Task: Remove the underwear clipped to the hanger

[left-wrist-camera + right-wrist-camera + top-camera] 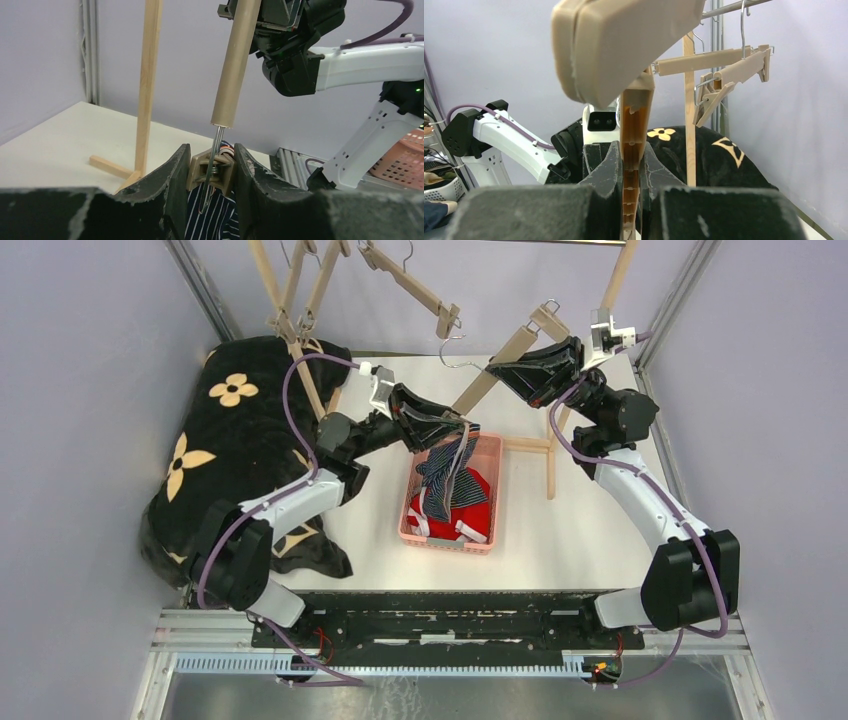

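Observation:
My left gripper (462, 428) (210, 150) is shut on the tan clip (210, 171) at the lower end of a tan hanger (482, 388) (232, 65). The dark blue striped boxers (445, 468) (212, 220) hang from that clip, over a pink basket (492, 540). Red briefs with a white waistband (474, 502) lie in the basket. The grey-and-white briefs are not clearly visible. My right gripper (497, 370) (631, 150) is shut on the hanger's bar (633, 125) near its middle. The hanger's other clip (624, 45) is above the right gripper's fingers.
A black blanket with tan flowers (240, 440) covers the table's left side. A wooden rack (300, 300) with more tan hangers (410, 280) (724, 65) stands at the back. A wooden stand (548, 455) (147, 90) is right of the basket.

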